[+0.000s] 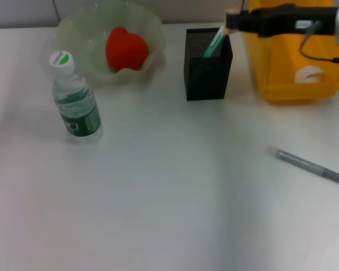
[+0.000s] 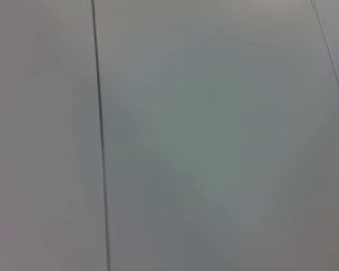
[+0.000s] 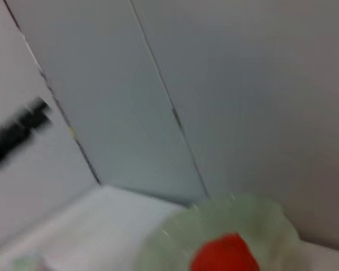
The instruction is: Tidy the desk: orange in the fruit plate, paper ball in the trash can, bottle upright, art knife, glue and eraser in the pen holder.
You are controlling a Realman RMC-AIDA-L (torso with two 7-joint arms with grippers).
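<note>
Eraser [image 1: 231, 22] sits pinched in the right gripper [image 1: 230, 23] jaws above the pen holder [image 1: 208, 65].

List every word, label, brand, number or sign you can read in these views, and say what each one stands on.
Nothing can be read for certain.
Bottle cap: green printed text on white, too blurred to read.
Bottle's dark green label: pale marks, too small to read.
Trash can front wall: a white curved mark, no letters made out.
Grey pen-like tool on the desk: no legible print.
Both wrist views: no text.
</note>
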